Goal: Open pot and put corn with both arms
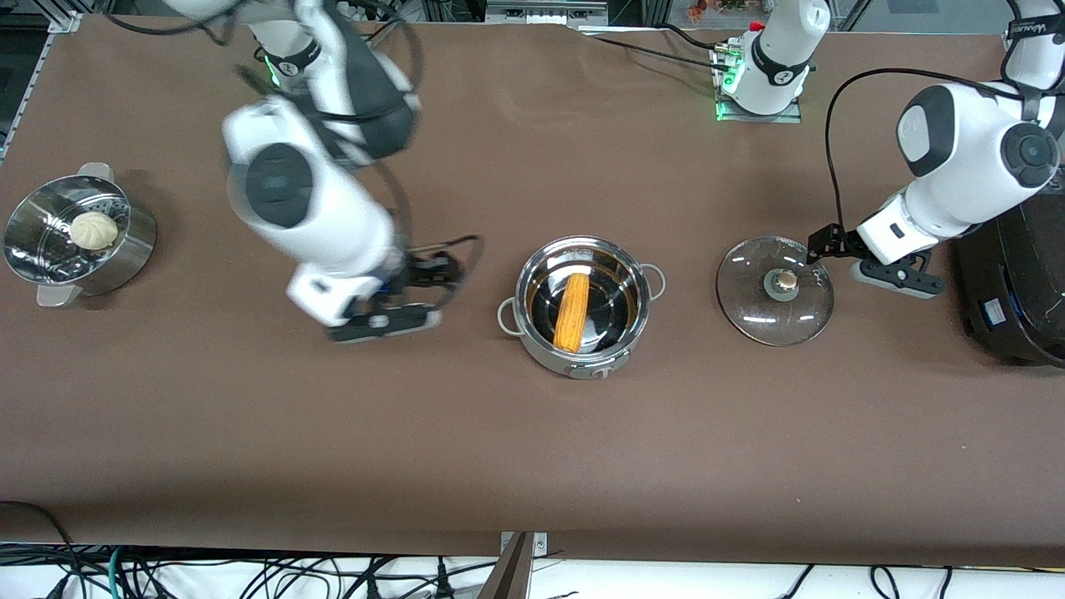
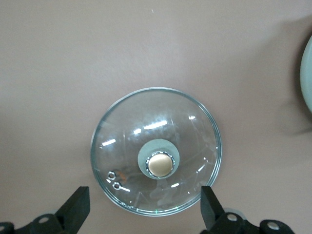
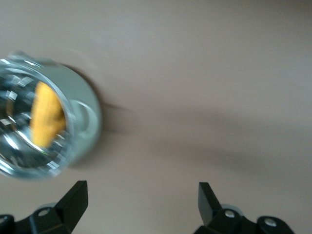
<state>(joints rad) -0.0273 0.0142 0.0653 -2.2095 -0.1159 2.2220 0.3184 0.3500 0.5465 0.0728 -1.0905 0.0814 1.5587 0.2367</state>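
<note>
Risk, as I read it from my console, is small but not nil, and I take it across the front view from the right arm's end of the desk (image 1: 532,466) to the left arm's. First stands a steel steamer basket with a perforated base (image 1: 133,241) holding a white bun (image 1: 92,230); it sits well apart from everything and I see no threat to it. Next comes the right end effector (image 1: 384,320), fingers spread wide and holding nothing, hanging high over bare brown desk between the basket and the pot, its white arm angled down from the base at the top; its blur suggests it is moving, so a careless swing toward the pot could clip the near loop handle and shove the pot. In the middle stands the round shiny stainless-steel pot with two small loop handles (image 1: 582,353), uncovered, with the yellow-orange husked corn cob (image 1: 572,312) lying inside on its bottom. Beside it, toward the left arm's end, the round glass lid with a tan knob (image 1: 775,291) lies flat on the desk, knob up. The left end effector (image 1: 861,262) hovers over the lid's edge, jaws wide and empty in the left wrist view, wrist tilted inward; dropping here could scrape the glass. Last sits a large black rounded cooker (image 1: 1019,283), close under that arm's elbow, which might brush it on retreat.
</note>
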